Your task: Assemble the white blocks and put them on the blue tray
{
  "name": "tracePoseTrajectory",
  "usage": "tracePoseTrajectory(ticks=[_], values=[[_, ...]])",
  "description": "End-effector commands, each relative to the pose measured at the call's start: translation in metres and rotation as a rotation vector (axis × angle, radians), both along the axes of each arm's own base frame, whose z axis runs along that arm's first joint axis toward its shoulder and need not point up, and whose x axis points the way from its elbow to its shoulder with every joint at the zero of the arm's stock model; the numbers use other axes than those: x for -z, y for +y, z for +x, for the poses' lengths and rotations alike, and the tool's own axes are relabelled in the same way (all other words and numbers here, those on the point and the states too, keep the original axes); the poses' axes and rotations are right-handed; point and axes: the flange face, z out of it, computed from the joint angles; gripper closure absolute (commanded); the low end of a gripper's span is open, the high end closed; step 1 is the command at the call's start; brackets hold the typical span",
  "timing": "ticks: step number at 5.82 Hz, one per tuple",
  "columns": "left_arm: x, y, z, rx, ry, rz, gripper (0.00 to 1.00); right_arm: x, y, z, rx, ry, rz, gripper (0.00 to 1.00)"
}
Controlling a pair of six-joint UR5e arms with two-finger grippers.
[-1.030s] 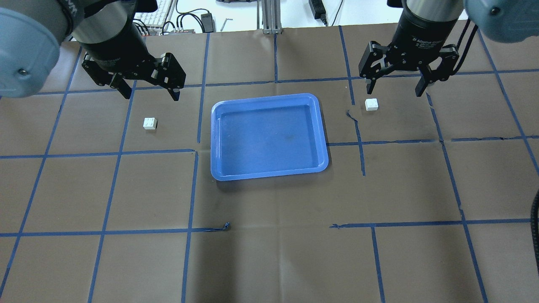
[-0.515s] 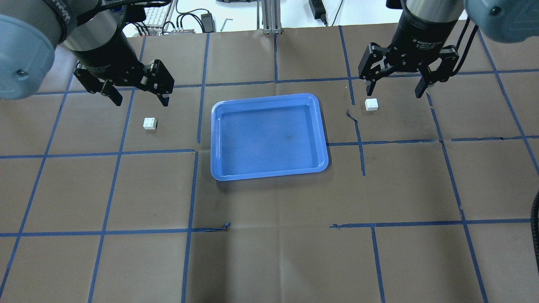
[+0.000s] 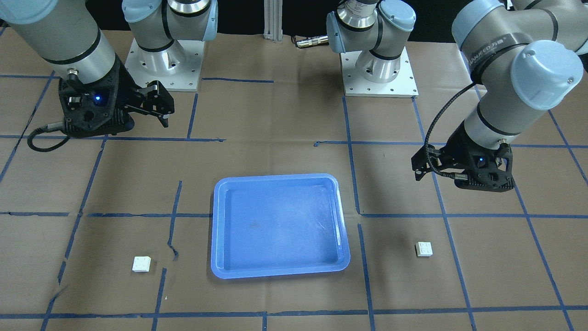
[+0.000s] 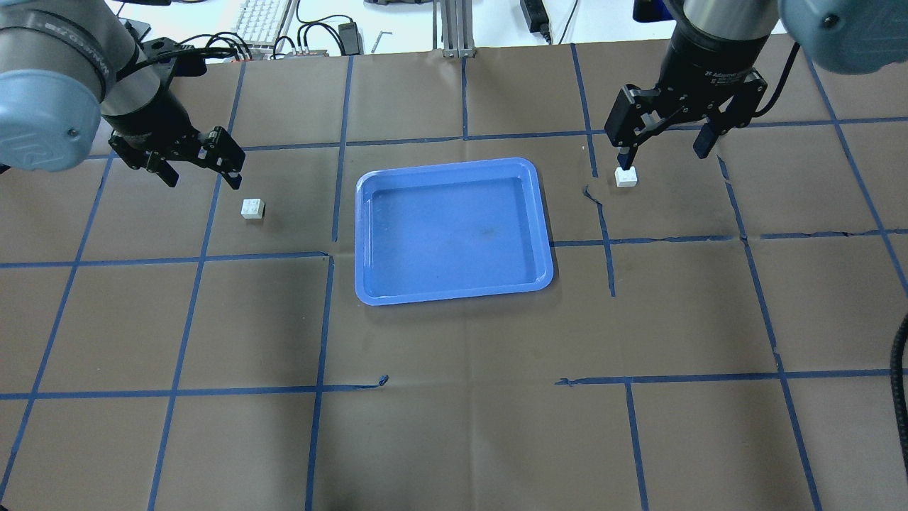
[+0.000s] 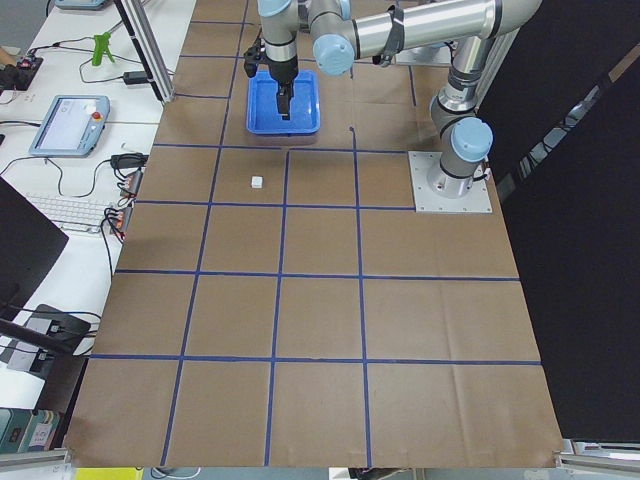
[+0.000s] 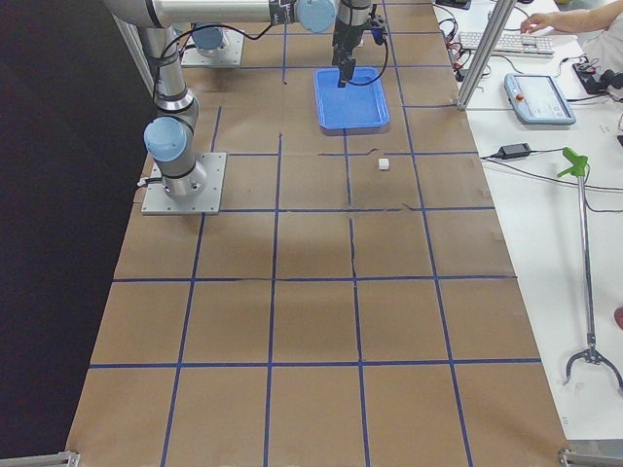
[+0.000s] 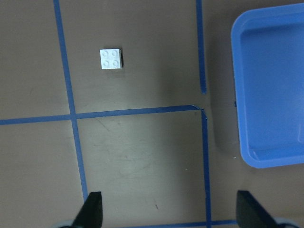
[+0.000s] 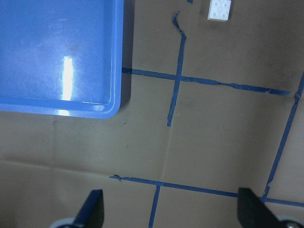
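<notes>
Left gripper (image 4: 204, 180) wide open, empty, raised near left white block (image 4: 252, 208). Right gripper (image 4: 660, 157) wide open, empty, near right white block (image 4: 626, 177). Blue tray (image 4: 362, 241) between blocks.

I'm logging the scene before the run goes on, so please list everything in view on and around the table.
white blocks: two, white, studs up, lying apart on the table, one on each side of the tray.
blue tray: one, blue, mid-table, nothing in it.
table: one, brown paper cover with a blue tape grid.
keyboard: one, white, on the bench past the table's far edge.
left gripper: one, black, open, raised over the table on its block's side, holding nothing.
right gripper: one, black, open, raised on the other block's side, holding nothing.
</notes>
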Motion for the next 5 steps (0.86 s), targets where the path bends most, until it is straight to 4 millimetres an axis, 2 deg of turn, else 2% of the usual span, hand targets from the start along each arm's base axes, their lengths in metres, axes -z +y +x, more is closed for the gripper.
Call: tracePoseTrajectory(ticks=[1, 2, 3, 4, 5], values=[[0.078, -0.035, 0.012, 0.006, -0.002, -0.036, 0.01, 0.005, -0.015, -0.002, -0.344, -0.034, -0.06, 0.0], [0.123, -0.046, 0.016, 0.01, -0.006, -0.045, 0.01, 0.015, -0.031, -0.003, -0.526, -0.045, -0.086, 0.0], [0.149, -0.049, 0.017, 0.015, -0.013, -0.062, 0.01, 0.022, -0.046, -0.003, -0.71, -0.045, -0.13, 0.0], [0.167, -0.05, 0.017, 0.021, -0.013, -0.073, 0.01, 0.033, -0.059, -0.003, -0.911, -0.051, -0.145, 0.0], [0.188, -0.058, 0.019, 0.021, -0.017, -0.091, 0.01, 0.037, -0.069, -0.011, -1.123, -0.053, -0.174, 0.0]])
